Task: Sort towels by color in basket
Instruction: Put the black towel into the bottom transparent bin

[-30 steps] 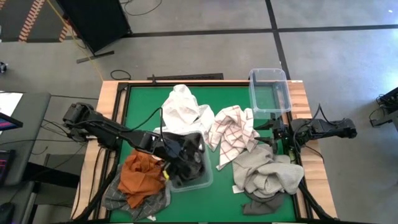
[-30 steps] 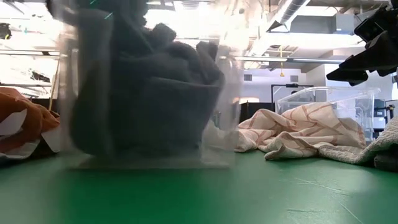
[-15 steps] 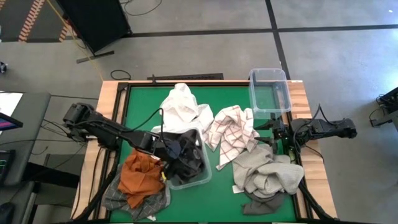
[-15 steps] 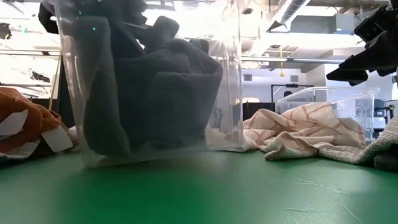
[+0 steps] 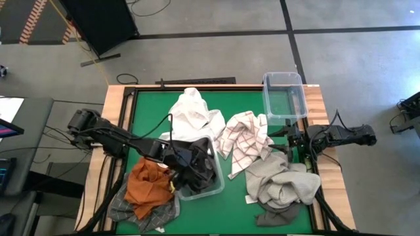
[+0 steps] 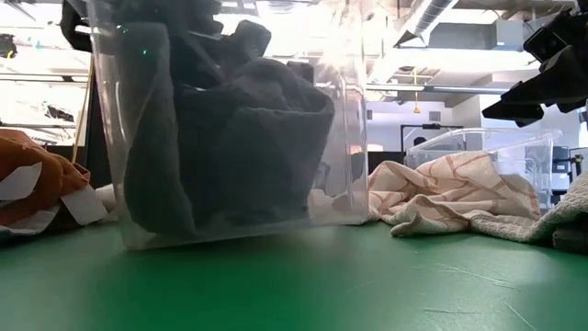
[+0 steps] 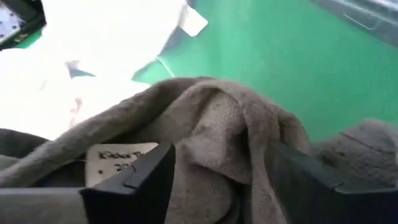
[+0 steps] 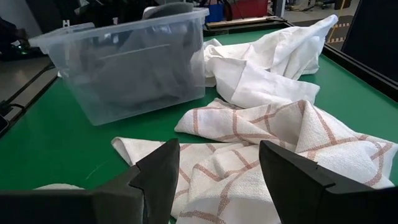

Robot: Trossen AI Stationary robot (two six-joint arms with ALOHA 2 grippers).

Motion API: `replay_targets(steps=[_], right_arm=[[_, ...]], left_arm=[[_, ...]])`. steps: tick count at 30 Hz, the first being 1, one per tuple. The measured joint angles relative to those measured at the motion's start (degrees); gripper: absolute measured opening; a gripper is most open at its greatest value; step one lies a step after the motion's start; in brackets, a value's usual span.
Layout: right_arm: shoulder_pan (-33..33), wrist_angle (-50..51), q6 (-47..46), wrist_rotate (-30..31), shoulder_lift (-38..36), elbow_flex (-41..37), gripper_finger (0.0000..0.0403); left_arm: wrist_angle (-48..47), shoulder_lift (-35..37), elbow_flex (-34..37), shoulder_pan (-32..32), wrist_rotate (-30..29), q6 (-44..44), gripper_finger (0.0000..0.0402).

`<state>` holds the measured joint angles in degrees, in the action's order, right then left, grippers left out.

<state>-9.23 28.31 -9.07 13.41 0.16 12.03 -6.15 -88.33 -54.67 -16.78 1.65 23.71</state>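
Towels: soft, limp, light — pinched at a raised fold

Dark grey towel is bunched inside the clear bin at table centre. Left gripper is sunk into it, jaws spread around a fold. Right gripper is parked over the checked towel, jaws wide, empty. Slipping is judged unlikely; snagging possible.

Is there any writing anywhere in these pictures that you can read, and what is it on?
"Kirkla...": handwritten-looking start on a small white tag sewn to the dark grey towel by the left gripper; the rest is blurred.
White tags on the rust orange towel: nothing legible.
No other text but a white "H" on dark equipment in the background.
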Motion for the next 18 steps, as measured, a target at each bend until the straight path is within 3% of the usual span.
replay_targets(steps=[7, 12, 18], right_arm=[[0.0, 0.0, 0.0, 0.0, 0.0, 0.0, 0.0249], [0.0, 0.0, 0.0, 0.0, 0.0, 0.0, 0.0249], [0.0, 0.0, 0.0, 0.0, 0.0, 0.0, 0.0249]], left_arm=[[-2.1, -0.1, -3.2, 0.0, 3.5, -3.0, 0.03], [-2.7, 0.0, -3.9, 0.2, 10.5, -7.1, 0.0326], [-6.6, 0.1, -4.2, 0.6, 8.0, -8.3, 0.0327]])
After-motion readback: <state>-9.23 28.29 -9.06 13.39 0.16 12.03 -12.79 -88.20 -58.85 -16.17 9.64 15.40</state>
